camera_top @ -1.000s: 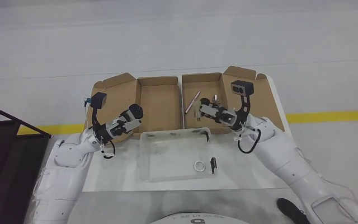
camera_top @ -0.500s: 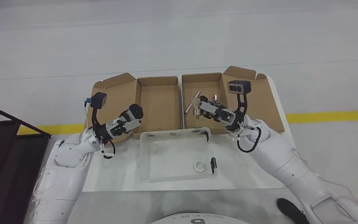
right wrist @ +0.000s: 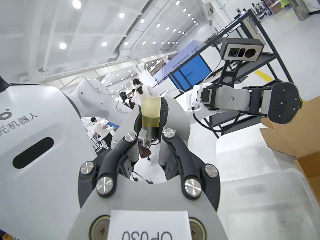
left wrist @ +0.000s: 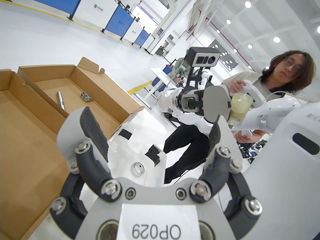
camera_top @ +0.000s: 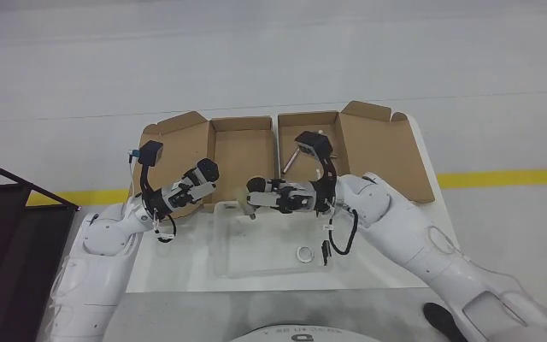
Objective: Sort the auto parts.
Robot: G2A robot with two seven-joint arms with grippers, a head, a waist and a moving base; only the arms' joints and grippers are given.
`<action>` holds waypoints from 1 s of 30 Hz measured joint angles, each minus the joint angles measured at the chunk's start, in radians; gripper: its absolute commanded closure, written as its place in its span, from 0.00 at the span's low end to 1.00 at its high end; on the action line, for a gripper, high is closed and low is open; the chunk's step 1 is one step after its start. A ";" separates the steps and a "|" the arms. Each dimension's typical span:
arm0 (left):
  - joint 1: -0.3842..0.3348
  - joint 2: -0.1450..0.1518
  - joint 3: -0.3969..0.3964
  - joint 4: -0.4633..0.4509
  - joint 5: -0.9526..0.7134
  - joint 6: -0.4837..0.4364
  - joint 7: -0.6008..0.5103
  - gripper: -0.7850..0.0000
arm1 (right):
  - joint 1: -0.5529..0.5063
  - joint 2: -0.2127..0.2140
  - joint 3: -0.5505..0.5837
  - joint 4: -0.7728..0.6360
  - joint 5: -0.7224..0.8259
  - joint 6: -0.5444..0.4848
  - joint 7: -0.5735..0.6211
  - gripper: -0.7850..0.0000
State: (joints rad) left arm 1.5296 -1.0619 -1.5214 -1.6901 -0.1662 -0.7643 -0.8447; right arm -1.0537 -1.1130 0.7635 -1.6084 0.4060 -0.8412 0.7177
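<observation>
My right gripper [right wrist: 150, 116] is shut on a yellowish rubber bushing with a threaded metal stud [right wrist: 150, 112]. In the top view that gripper [camera_top: 256, 186] hangs over the back left corner of the clear tray [camera_top: 229, 256], below the left cardboard box [camera_top: 244, 158]. My left gripper [left wrist: 153, 136] is open and holds nothing; it sits at the left box's front left corner [camera_top: 208, 169]. The left wrist view faces the right gripper [left wrist: 216, 103] and its bushing [left wrist: 240, 106]. A metal ring [camera_top: 303, 253] lies in the tray, and a black clip [camera_top: 325, 250] is at its right rim.
The right cardboard box [camera_top: 308, 141] holds a metal rod [camera_top: 293, 156] and a small metal bracket [left wrist: 85, 97]. The left box has a bare floor. A black rack [camera_top: 26, 231] stands beside the table's left edge.
My right arm has swung left from above the right box to the tray's back left corner, with the bushing in its gripper. The left arm has kept still.
</observation>
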 measured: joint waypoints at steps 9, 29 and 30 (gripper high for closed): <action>0.000 0.000 0.000 0.000 0.000 0.000 0.000 0.00 | 0.011 -0.012 -0.001 0.020 0.076 -0.020 0.026 1.00; 0.000 0.000 0.000 0.000 0.000 0.000 0.000 0.00 | -0.126 0.012 0.257 0.057 0.661 0.015 0.277 1.00; 0.000 0.000 0.000 0.000 0.000 0.000 0.000 0.00 | -0.127 0.012 0.267 0.079 0.626 0.003 0.264 1.00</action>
State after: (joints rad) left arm 1.5296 -1.0619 -1.5214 -1.6901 -0.1662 -0.7643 -0.8447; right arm -1.1802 -1.1010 1.0300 -1.5295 1.0317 -0.8386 0.9814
